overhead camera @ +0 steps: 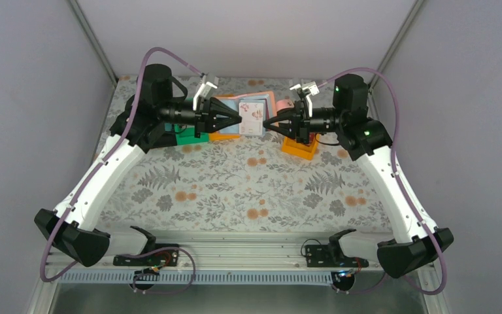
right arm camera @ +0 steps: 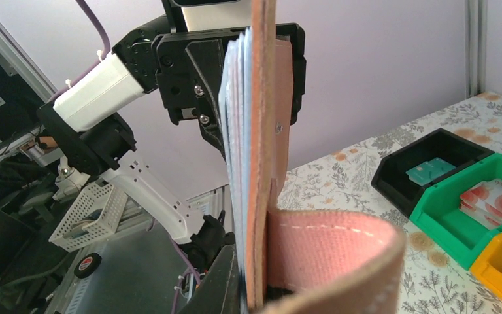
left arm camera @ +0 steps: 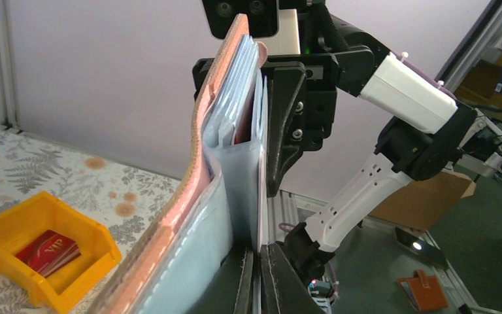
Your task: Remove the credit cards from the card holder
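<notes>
At 12 o'clock on the table [overhead camera: 248, 190], both arms met nose to nose with the card holder [overhead camera: 253, 115] held up off the cloth between them. It stood on edge, brownish-pink cover on one side and blue-grey sleeves fanned on the other.

Left gripper [overhead camera: 238, 121] came in from 9 o'clock. Its jaws were pinched tight on the near edge of a white card, seen clearly in its own wrist view.

Right gripper [overhead camera: 266, 124] came in from 3 o'clock, jaws narrow and clamped on the opposite edge of the holder. I couldn't tell whether it had a card inside that pinch or only sleeve and cover.

The closing tab [right arm camera: 327, 255] hung loose and curled across the bottom of the right wrist view. A reddish edge showed between the sleeves in the left wrist view, so at least one card was in the pockets.

Bins:
- Orange bin [overhead camera: 299, 148] sat at 1 o'clock with a dark red card [left arm camera: 47, 252] lying flat in it.
- Black bin [right arm camera: 431, 163] sat at 11 o'clock and held a teal card [right arm camera: 429, 171].
- Green bin [right arm camera: 477, 216] touched the black one and held a red-and-white card [right arm camera: 493, 199].
</notes>
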`<state>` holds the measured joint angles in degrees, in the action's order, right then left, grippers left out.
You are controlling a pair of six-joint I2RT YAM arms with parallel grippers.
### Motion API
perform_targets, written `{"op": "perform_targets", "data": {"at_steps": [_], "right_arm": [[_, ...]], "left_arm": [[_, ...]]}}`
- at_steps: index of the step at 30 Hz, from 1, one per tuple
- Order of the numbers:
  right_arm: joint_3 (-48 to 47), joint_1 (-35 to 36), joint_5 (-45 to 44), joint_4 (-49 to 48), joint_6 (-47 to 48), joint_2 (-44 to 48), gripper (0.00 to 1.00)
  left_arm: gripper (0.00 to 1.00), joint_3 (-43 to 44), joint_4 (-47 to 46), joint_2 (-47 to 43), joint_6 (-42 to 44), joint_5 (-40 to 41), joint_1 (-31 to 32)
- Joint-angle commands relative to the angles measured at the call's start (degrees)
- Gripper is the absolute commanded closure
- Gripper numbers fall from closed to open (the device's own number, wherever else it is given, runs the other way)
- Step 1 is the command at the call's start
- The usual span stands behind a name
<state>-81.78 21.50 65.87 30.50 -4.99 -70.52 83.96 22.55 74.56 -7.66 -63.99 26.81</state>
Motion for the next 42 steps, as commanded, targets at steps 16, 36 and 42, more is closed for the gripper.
{"op": "perform_targets", "data": {"at_steps": [16,36,42], "right_arm": [[-2.8,0.3,0.9,1.0,2.3,0.4,0.96],[-2.6,-1.7,2.4,3.3,4.2,0.9,0.96],[-2.7,-1.7,3.8,3.0,3.7,0.6,0.96]], "left_arm": [[0.98,-0.2,-3.0,-0.6,-1.2,-4.4,-0.4],[0.98,-2.3,0.3,-2.8,1.4,-2.6,-2.9],[0.69,-3.6,-1.6,-2.1,-1.0,-1.3,-1.0]]}}
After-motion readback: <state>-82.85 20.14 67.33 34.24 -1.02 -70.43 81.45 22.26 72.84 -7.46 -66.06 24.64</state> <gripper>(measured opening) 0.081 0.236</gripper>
